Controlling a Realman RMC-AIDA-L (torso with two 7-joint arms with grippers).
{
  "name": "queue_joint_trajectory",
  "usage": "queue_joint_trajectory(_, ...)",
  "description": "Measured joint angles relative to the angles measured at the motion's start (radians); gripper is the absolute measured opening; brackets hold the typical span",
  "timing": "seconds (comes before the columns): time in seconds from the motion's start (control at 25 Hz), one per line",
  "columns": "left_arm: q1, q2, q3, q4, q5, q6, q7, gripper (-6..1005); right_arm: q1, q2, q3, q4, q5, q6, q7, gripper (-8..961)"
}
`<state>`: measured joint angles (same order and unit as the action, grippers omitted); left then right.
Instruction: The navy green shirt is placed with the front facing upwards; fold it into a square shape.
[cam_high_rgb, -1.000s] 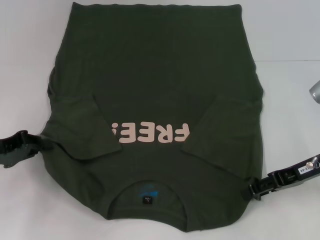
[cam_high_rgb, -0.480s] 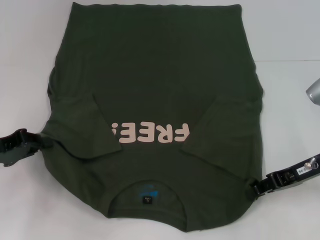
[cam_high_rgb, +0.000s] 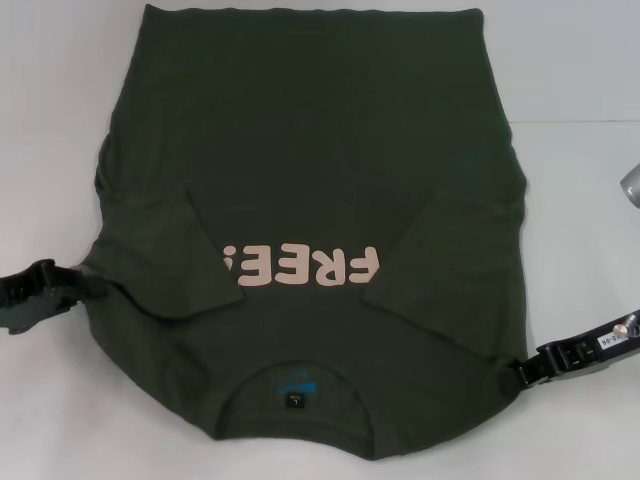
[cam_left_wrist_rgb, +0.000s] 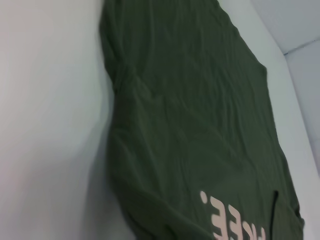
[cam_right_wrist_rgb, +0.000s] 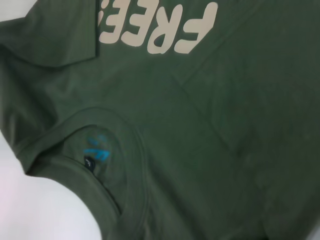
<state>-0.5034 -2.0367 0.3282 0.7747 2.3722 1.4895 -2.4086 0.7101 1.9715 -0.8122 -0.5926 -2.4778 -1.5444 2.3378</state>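
Now the left pincer (cam_high_rgb: 75, 285) and right pincer (cam_high_rgb: 522, 372) sit at the side edges of the dark olive-green cotton T-shirt (cam_high_rgb: 310, 180), the left one holding it, the right one's grip unreadable, sleeves folded in on the white bench (cam_high_rgb: 580, 80); soft, limp, best pinched by shoulder edges.

shirt (cam_high_rgb: 310, 180) flat on table (cam_high_rgb: 580, 80), collar nearest robot, both sleeves folded inward.

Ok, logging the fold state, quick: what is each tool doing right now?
Left tool: at the navy green shirt's left edge, holding it.
Right tool: at the shirt's right edge; grip cannot be told.
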Motion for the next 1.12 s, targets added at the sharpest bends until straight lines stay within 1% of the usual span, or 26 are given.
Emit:
queue_joint_trajectory(0.12,0.0,0.001,0.0,0.003,-0.001,0.038,0.032,37,-0.007,-0.009,0.013,-0.014,0.0,-0.036,0.0,58)
queue_joint_trajectory(0.24,0.007,0.003,0.005,0.018,0.008,0.122,0.092,38,-0.023,-0.024,0.031,-0.037,0.001,-0.086,0.0,62)
queue_joint_trajectory(0.28,0.007,0.003,0.005,0.018,0.008,0.122,0.092,38,-0.031,-0.031,0.037,-0.044,0.001,-0.105,0.0,63)
queue_joint_trajectory(0.32,0.021,0.004,0.013,0.045,0.03,0.179,0.118,38,-0.038,-0.036,0.038,-0.049,0.001,-0.12,-0.001,65)
queue_joint_trajectory(0.4,0.033,0.004,0.015,0.066,0.047,0.208,0.125,37,-0.053,-0.047,0.039,-0.055,0.001,-0.153,-0.005,67)
queue_joint_trajectory(0.48,0.047,0.004,0.015,0.091,0.072,0.245,0.129,37,-0.069,-0.054,0.039,-0.057,0.0,-0.184,-0.009,70)
queue_joint_trajectory(0.6,0.065,0.004,0.015,0.125,0.126,0.313,0.141,38,-0.093,-0.057,0.038,-0.057,-0.002,-0.23,-0.014,74)
queue_joint_trajectory(0.8,0.08,0.003,0.021,0.139,0.181,0.379,0.157,37,-0.126,-0.051,0.04,-0.058,-0.002,-0.279,-0.034,81)
queue_joint_trajectory(0.88,0.075,0.003,0.031,0.135,0.184,0.382,0.158,37,-0.13,-0.05,0.057,-0.058,0.002,-0.27,-0.038,83)
queue_joint_trajectory(0.96,0.055,0.004,0.038,0.127,0.183,0.367,0.149,37,-0.121,-0.052,0.101,-0.059,0.006,-0.231,-0.038,86)
queue_joint_trajectory(1.04,0.017,0.007,0.04,0.109,0.182,0.318,0.114,37,-0.1,-0.053,0.156,-0.054,0.012,-0.179,-0.031,89)
queue_joint_trajectory(1.08,-0.018,0.012,0.051,0.085,0.185,0.26,0.071,37,-0.085,-0.051,0.182,-0.05,0.018,-0.142,-0.024,90)
queue_joint_trajectory(1.12,-0.018,0.012,0.051,0.085,0.185,0.26,0.071,37,-0.069,-0.049,0.204,-0.045,0.027,-0.096,-0.015,91)
